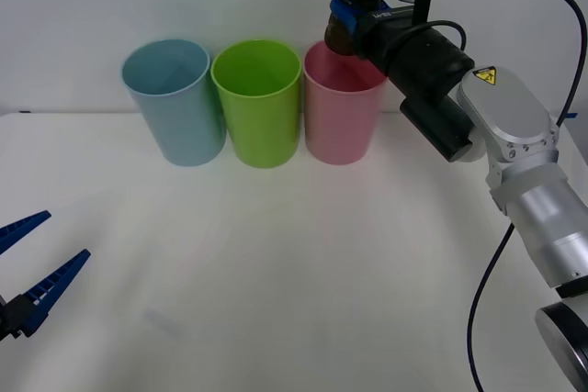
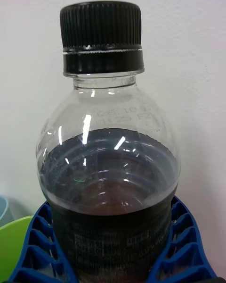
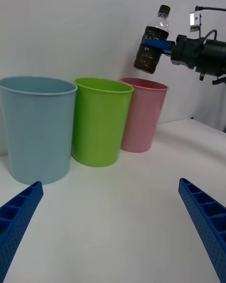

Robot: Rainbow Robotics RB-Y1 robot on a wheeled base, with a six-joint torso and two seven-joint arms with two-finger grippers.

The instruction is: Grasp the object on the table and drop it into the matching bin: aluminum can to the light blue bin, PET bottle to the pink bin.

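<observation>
My right gripper [image 1: 347, 17] is shut on the PET bottle [image 1: 356, 2], a small clear bottle of dark liquid with a black cap, held upright in the air over the rim of the pink bin [image 1: 341, 107]. In the right wrist view the bottle [image 2: 109, 170] sits between the blue ribbed fingers [image 2: 176, 254]. The left wrist view shows the bottle [image 3: 151, 42] hanging just above the pink bin [image 3: 141, 115]. The light blue bin [image 1: 175, 103] stands at the left of the row. My left gripper [image 1: 32, 263] is open, raised over the table's near left.
A lime green bin [image 1: 258, 103] stands between the light blue and pink bins, all three close together at the back of the white table [image 1: 276, 273]. A white wall rises right behind the bins. The right arm [image 1: 514, 153] reaches in from the right.
</observation>
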